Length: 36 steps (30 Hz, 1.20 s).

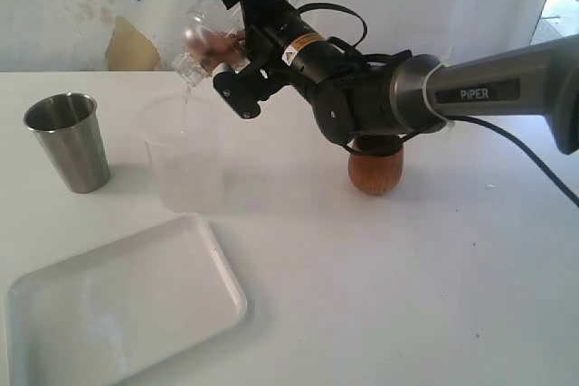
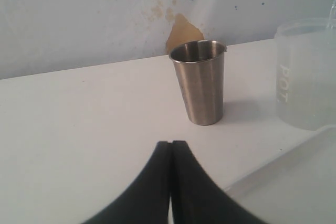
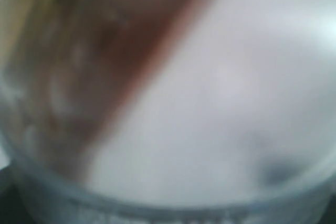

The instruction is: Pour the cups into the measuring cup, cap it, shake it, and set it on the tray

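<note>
My right gripper is shut on a clear cup, which is tipped mouth-down to the left above a frosted cup. A thin stream falls from it into the frosted cup. In the right wrist view the clear cup fills the picture as a blur and hides the fingers. The steel tumbler stands upright at the left, just beyond my left gripper, which is shut on nothing. The wooden cup stands behind the right arm, partly hidden. The white tray lies at the front left.
The frosted cup stands to the right of the steel tumbler, with the tray's rim in front of it. The right arm reaches across the middle of the table. A white wall with a brown patch closes the back.
</note>
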{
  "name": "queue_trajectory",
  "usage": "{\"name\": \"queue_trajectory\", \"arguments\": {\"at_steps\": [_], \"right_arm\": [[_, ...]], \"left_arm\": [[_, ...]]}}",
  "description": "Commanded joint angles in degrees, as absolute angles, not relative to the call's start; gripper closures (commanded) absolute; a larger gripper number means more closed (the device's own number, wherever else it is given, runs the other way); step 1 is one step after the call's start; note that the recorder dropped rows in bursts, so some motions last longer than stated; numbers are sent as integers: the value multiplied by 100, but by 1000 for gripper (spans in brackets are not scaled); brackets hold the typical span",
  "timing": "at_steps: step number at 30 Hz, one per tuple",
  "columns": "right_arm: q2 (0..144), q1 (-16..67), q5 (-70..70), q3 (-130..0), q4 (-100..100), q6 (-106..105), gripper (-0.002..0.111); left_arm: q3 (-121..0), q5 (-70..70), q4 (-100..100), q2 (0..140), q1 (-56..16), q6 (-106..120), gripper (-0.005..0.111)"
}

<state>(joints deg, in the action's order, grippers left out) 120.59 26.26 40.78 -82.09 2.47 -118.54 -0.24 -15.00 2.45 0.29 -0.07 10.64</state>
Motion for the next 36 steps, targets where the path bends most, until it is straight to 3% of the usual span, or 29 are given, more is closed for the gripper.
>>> {"name": "queue_trajectory", "arguments": {"at_steps": [1,36], "right_arm": [[11970,2620,4389,-8285,269,-11796,108],[12262,2541,4430,-8674,652,-12292,108]], "left_arm": [[0,-1464,250,0,-8,1051,107],[0,-1464,250,0,-8,1051,107]]}}
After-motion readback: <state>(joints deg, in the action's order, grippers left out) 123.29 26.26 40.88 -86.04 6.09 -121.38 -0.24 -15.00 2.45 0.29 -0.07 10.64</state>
